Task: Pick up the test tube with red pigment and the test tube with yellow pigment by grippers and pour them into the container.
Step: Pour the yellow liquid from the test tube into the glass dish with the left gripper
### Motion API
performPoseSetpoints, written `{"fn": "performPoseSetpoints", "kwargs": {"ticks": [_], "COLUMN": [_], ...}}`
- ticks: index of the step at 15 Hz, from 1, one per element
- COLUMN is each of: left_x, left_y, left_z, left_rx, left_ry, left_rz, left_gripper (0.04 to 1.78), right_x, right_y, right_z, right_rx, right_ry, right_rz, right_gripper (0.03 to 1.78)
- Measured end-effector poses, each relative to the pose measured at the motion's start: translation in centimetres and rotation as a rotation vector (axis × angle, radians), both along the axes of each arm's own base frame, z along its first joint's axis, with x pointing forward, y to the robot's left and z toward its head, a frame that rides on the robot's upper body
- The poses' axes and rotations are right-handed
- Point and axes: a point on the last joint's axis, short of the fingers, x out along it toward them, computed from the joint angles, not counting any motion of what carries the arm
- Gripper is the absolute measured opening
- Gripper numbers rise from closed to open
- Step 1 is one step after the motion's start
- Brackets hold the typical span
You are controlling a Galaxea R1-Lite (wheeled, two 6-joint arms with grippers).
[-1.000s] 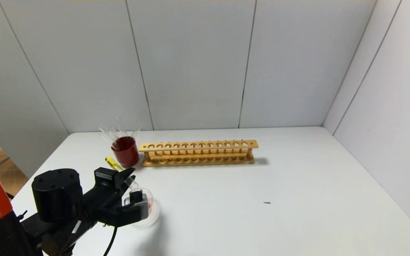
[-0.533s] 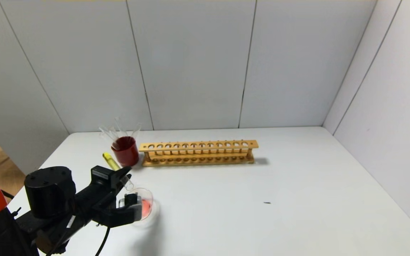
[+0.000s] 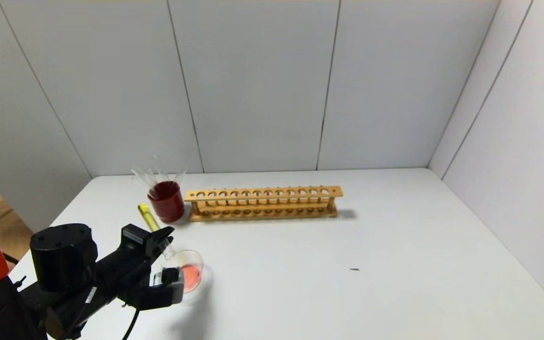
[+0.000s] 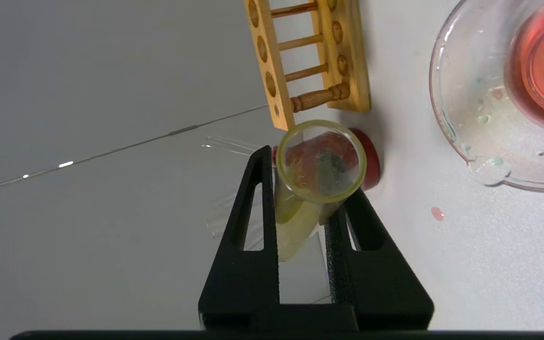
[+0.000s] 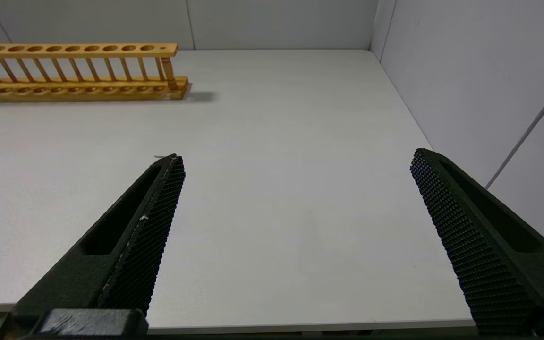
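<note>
My left gripper (image 3: 167, 257) is shut on the test tube with yellow pigment (image 3: 151, 222) and holds it tilted, closed end down and back, open mouth up by the left rim of the container (image 3: 199, 267). The container is a low clear glass dish with red-pink liquid in it. In the left wrist view the tube's mouth (image 4: 320, 160) faces the camera between the fingers of the left gripper (image 4: 307, 186), with yellow liquid behind it; the container (image 4: 461, 127) lies beside it. No tube with red pigment shows. My right gripper (image 5: 296, 158) is open and empty above the table's near right edge.
A dark red cup (image 3: 166, 200) with several clear empty tubes stands behind the dish. A long wooden tube rack (image 3: 262, 203) stands empty beside it. A small pink drop (image 4: 437, 213) lies on the table near the dish. Grey walls close the back and right.
My left gripper has shifted slightly to the left and toward me with the yellow tube. More of the dish and its red liquid now shows. The tube's closed end has risen a little.
</note>
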Motion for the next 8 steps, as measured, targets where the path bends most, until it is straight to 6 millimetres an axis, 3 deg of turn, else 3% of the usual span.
{"fn": "performPoseSetpoints", "kwargs": {"ticks": [8], "left_x": [0.5], "left_y": [1.0], "left_z": [-0.4], "left_rx": [0.085], "left_ry": [-0.021], "left_rz": [-0.050], "left_gripper": [0.32], "right_x": [0.0], "right_y": [0.0], "right_z": [0.0], "right_rx": [0.000], "right_ry": [0.000], "right_rz": [0.000], "right_gripper": [1.75]}}
